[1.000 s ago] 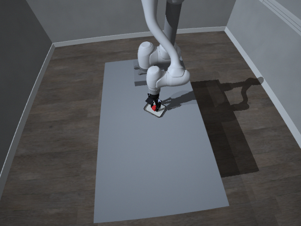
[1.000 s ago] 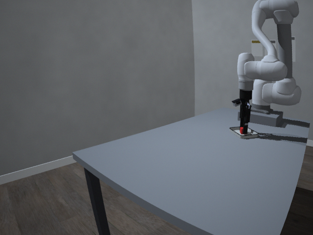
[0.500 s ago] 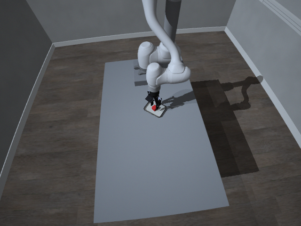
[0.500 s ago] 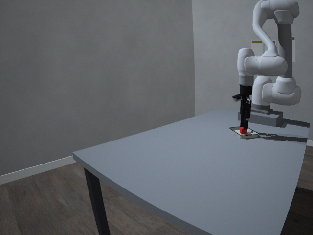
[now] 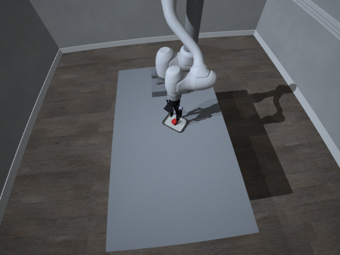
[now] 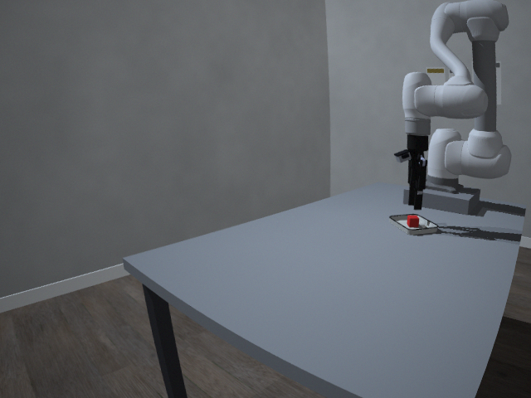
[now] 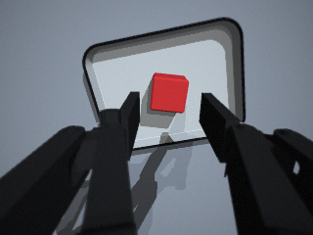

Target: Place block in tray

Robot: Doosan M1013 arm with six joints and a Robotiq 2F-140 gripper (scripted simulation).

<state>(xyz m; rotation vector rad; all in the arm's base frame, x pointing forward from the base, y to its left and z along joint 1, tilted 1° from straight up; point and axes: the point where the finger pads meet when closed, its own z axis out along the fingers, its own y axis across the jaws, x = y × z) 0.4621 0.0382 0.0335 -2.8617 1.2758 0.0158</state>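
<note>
Resting flat on the floor of the white tray on the tabletop, the red block is judged placed, while the pincer is held above it, apart and empty.

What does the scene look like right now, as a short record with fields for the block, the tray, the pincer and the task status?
block: red cube, resting on the tray floor, free of the fingers
tray: white, dark-rimmed, on the grey table near the arm's base
pincer: above the tray, partly open, holding nothing
fingers: black, either side of the block in the wrist view, above it
task status: block appears placed
</note>
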